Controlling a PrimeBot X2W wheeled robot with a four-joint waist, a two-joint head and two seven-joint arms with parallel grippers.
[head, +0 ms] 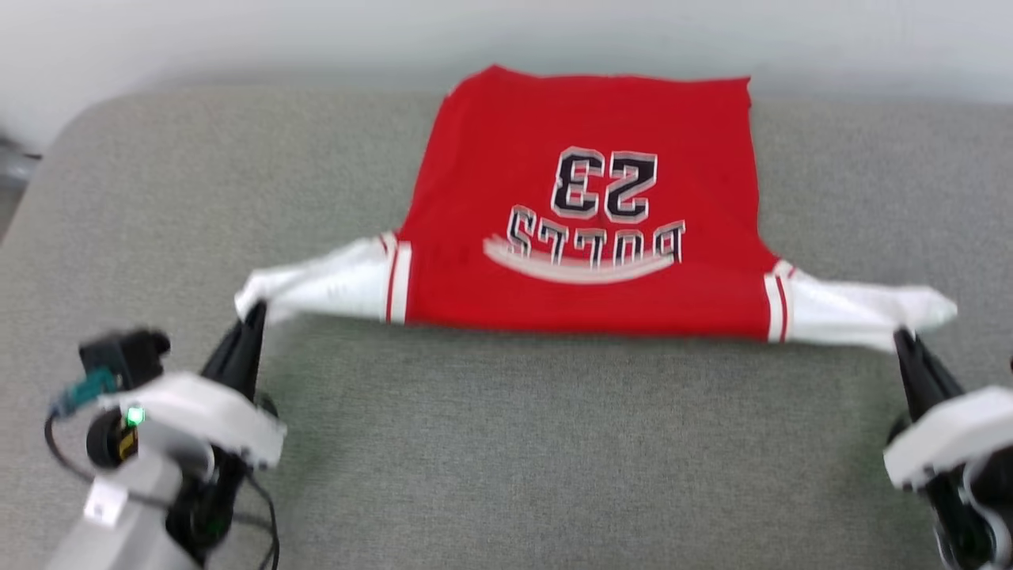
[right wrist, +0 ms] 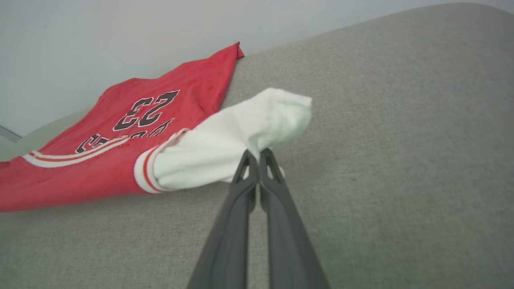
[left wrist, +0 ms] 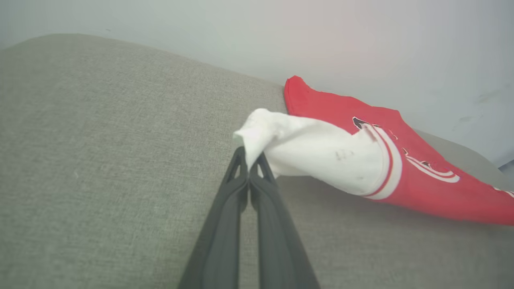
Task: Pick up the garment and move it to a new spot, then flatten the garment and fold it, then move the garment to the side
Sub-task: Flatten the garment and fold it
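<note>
While left gripper (head: 255,313) clamps one white sleeve (head: 324,283) and right gripper (head: 903,338) the other, garment (head: 491,174) stretches between them (lettering up), body ahead of both on grey cushion (head: 506,451).

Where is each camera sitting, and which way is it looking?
Head view: on the robot's head, looking forward and down at the red jersey T-shirt with white sleeves on the grey fabric cushion; the left arm and right arm show.
Left wrist view: on that wrist, looking along the left jaws, shut on one sleeve.
Right wrist view: likewise, right jaws shut on the other sleeve.
Shared: all see the T-shirt and cushion.
</note>
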